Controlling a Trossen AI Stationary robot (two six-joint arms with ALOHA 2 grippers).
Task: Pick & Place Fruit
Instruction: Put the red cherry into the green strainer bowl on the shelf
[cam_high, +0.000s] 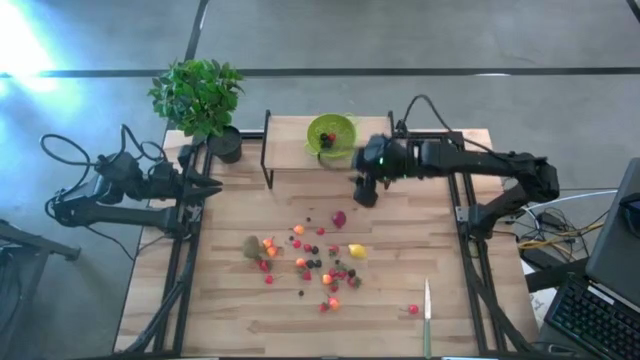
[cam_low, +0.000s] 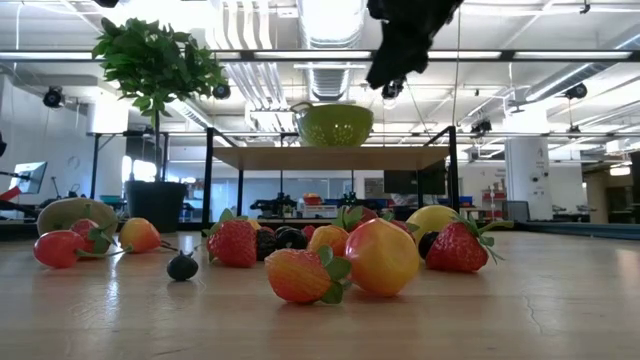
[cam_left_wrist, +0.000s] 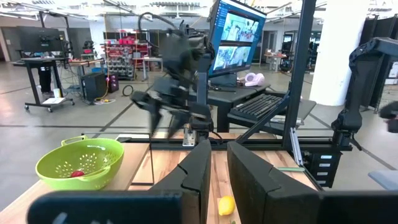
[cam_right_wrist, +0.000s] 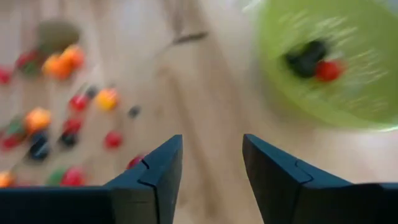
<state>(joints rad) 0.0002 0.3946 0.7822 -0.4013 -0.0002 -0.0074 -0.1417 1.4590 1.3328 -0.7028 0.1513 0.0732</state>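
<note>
Small red, orange, yellow and dark toy fruits (cam_high: 315, 262) lie scattered on the wooden table's middle, with a brown kiwi (cam_high: 251, 246) at their left. A lime-green bowl (cam_high: 330, 135) stands on a raised shelf (cam_low: 330, 157) at the far side, with a few dark fruits (cam_right_wrist: 305, 59) and a red one (cam_right_wrist: 328, 70) inside. My right gripper (cam_right_wrist: 211, 140) hangs open and empty above the table, just near and right of the bowl (cam_right_wrist: 329, 68), slanting down. My left gripper (cam_high: 205, 185) waits slightly open at the table's left edge, pointing level.
A potted plant (cam_high: 200, 95) stands at the far left corner beside the shelf. A green-handled knife (cam_high: 427, 315) lies near the front edge at the right, a lone red berry (cam_high: 413, 309) beside it. Bare wood lies between the shelf and the fruit.
</note>
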